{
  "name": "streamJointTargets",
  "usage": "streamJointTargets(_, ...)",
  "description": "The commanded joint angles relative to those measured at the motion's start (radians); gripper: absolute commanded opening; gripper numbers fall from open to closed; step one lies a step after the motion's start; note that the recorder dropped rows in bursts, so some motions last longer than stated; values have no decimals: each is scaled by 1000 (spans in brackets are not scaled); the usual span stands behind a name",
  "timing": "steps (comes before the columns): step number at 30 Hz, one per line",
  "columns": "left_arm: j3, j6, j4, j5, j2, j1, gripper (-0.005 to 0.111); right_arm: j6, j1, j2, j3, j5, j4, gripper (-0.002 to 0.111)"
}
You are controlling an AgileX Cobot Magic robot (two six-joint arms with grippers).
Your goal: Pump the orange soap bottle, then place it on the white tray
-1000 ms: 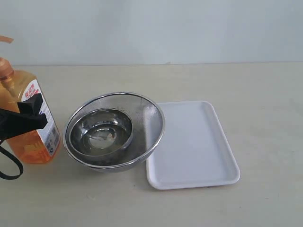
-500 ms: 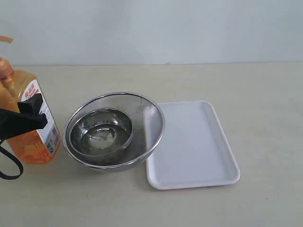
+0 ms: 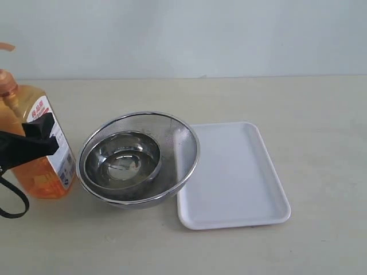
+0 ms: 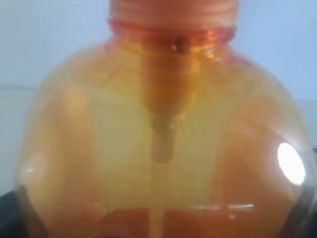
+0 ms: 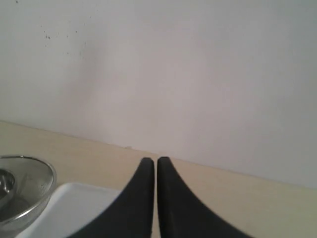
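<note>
We see the tall translucent orange soap bottle [image 3: 34, 180] with its white-and-red label at the far left of the exterior frame; it stands well apart from the flat white rectangular tray [image 3: 229, 172], which lies right of centre on the pale beige bench [image 3: 321, 109]; the bottle's orange pump head [image 3: 6, 48] is cut by the frame's left edge. The black left fingers [image 3: 40, 134] are clamped on the bottle's body at about mid-height; one finger lies across its front, the other is hidden behind it; we cannot tell whether the base touches the bench. In the left wrist view the bottle [image 4: 158, 148] fills the frame, neck at the upper edge, dip tube down the middle. Between bottle and tray sits a round steel mesh bowl [image 3: 180, 146] with a smaller polished steel bowl [image 3: 120, 163] nested inside; the mesh bowl's rim overlaps the tray's left edge. The black right fingers [image 5: 141, 198] are pressed together, empty; the tray [image 5: 79, 208] and mesh bowl [image 5: 25, 193] show at that view's lower left.
</note>
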Motion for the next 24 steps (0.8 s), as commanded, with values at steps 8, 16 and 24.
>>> streamJointTargets(8, -1, -41, 40, 21, 0, -8, 5, -3, -3, -6, 153, -107, 28, 0)
streamJointTargets(16, -1, -41, 44, 20, 0, -8, 5, -3, -3, -6, 258, -221, 34, 0)
streamJointTargets(24, -1, -41, 44, 20, 0, -8, 5, -3, -2, -6, 338, -284, 44, 0)
